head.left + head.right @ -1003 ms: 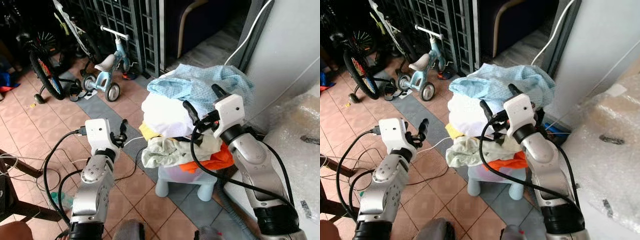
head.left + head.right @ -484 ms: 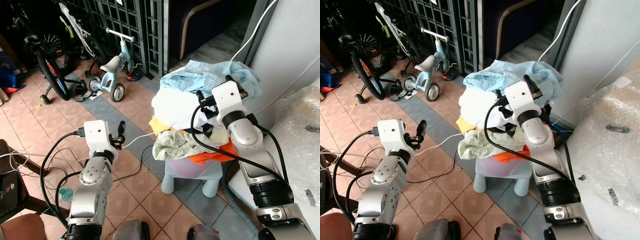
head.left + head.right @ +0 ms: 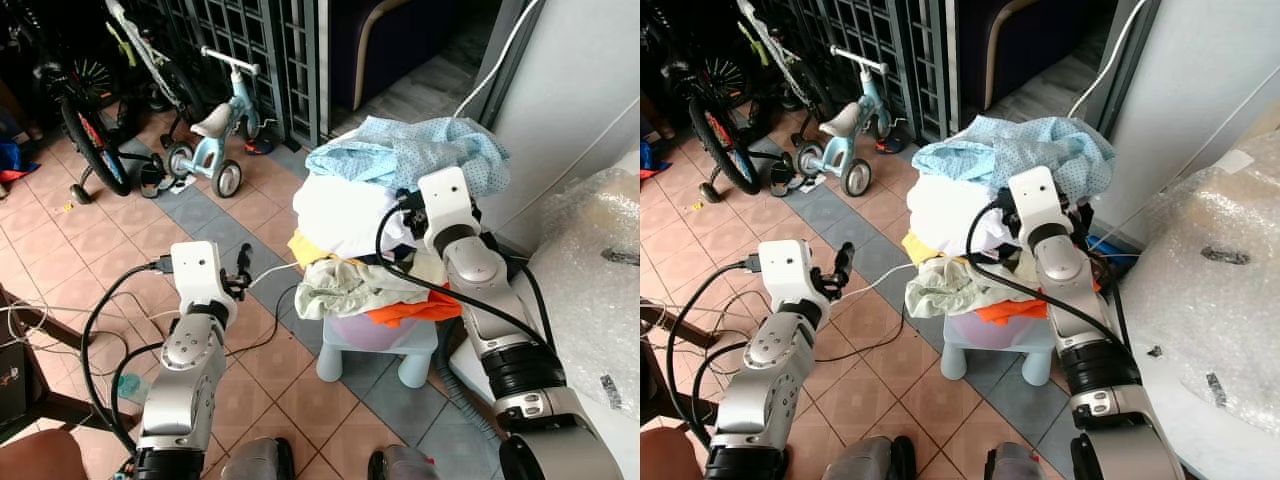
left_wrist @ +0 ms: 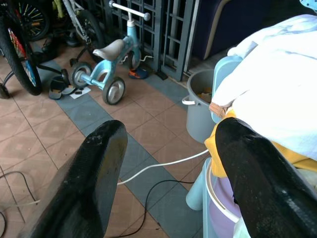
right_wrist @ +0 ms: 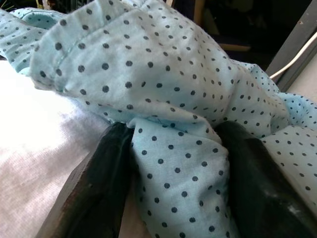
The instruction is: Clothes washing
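- The laundry pile (image 3: pixel 385 220) sits heaped on a small pale stool (image 3: pixel 380 350) on the tiled floor, beside the white wall; a pale blue dotted garment (image 3: pixel 410 150) lies on top, white cloth (image 3: pixel 340 215) under it, with yellow, cream and orange pieces lower down
- The right hand (image 5: pixel 173 148) is pushed into the top of the heap: in its wrist view a fold of the dotted garment bulges between its two black fingers (image 5: pixel 96 183), which stand apart around the fold; whether they have pinched it firmly I cannot tell
- The left hand (image 4: pixel 168 173) hangs spread and empty just left of the pile, above the floor, with a grey bucket (image 4: pixel 200 109) and a white cable (image 4: pixel 158 166) ahead of it
- Risk, as I judge it: the heap overhangs the stool, so pulling the top garment sideways could drag the white cloth with it and tip the rest onto the floor
- A shallow pinch on one fold may slip free on lifting
- The right arm's black cable (image 3: pixel 400 275) drapes across the clothes and could snag them
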Tool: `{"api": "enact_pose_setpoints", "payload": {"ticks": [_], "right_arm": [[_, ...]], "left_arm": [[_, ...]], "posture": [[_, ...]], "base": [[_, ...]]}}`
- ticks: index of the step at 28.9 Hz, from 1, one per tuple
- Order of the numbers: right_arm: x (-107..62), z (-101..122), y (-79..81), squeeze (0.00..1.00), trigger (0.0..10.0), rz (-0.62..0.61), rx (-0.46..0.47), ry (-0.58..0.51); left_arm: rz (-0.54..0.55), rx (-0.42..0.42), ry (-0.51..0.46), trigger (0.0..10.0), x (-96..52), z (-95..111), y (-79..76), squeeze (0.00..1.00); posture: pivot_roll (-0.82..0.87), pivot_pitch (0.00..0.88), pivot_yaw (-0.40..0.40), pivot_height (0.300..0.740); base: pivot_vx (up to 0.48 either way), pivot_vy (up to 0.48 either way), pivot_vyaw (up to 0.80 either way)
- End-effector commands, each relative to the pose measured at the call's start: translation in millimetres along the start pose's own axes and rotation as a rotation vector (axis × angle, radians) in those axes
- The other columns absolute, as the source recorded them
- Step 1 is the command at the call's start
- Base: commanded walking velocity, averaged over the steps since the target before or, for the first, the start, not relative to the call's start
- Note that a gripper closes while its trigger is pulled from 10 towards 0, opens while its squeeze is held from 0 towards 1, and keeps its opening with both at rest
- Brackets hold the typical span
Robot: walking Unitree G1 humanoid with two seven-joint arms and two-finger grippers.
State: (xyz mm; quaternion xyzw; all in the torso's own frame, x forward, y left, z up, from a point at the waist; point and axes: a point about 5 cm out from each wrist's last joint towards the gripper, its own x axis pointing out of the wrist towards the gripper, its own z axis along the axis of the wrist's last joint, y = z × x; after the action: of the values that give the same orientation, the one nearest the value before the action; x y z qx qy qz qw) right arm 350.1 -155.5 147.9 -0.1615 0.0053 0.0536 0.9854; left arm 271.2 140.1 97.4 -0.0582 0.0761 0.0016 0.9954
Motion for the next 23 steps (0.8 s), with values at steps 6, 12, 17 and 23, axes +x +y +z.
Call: {"api": "enact_pose_setpoints", "payload": {"ticks": [6,12,17,23], "right_arm": [[2.5,-3,-1.4,0.0,0.0,-0.013,0.083,0.023],[1.9,2,-1.4,0.0,0.0,0.004,0.108,-0.012],[0.7,5,-1.2,0.0,0.0,0.025,0.152,-0.042],[-1.2,10,0.5,0.0,0.0,0.032,0.186,-0.086]], "left_arm": [[0.014,0.009,0.01,10.0,1.0,-1,1.5,0.0],[0.011,0.009,0.012,10.0,0.8,-1,1.3,0.0],[0.012,0.009,0.013,10.0,0.6,-1,1.3,0.0],[0.014,0.009,0.012,10.0,0.7,-1,1.6,0.0]], "posture": [[-0.02,0.093,0.054,0.74],[-0.03,0.094,0.055,0.74],[-0.03,0.096,0.054,0.74],[-0.03,0.096,0.055,0.74]], "base": [[0.0,0.0,0.0],[0.0,0.0,0.0],[0.0,0.0,0.0],[0.0,0.0,0.0]]}}
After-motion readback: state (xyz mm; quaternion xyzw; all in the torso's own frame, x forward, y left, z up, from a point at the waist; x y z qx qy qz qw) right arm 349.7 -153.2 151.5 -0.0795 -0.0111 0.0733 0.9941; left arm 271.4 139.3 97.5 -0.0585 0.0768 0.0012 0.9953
